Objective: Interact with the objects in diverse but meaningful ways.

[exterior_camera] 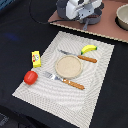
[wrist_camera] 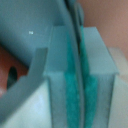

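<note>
1. The pincer [exterior_camera: 86,21] is at about 1 o'clock in the exterior view, low over a brown board [exterior_camera: 107,27] beyond the placemat. In the wrist view its green pads [wrist_camera: 67,100] are pressed nearly together on a thin grey edge running between them [wrist_camera: 75,60]. I judge this to be the rim or handle of the small grey pan, though the close view does not settle which part.
2. The rest of the toy items lie unhandled on the dark surface [exterior_camera: 15,35] and striped placemat [exterior_camera: 95,95].
3. The yellow banana [exterior_camera: 89,48] sits at 1 o'clock from the tan plate [exterior_camera: 68,66], near the knife [exterior_camera: 80,56].
4. The yellow block [exterior_camera: 36,58] stands at 9 o'clock of the plate, just off the mat's edge.
5. The red tomato [exterior_camera: 30,77] lies at 8 o'clock, on the mat's left edge.
6. The fork [exterior_camera: 64,80] rests at 6 o'clock.
7. No sausage shows.
8. Judgement: one interaction, with the pan, is in hand; banana, block and tomato remain to be dealt with.
</note>
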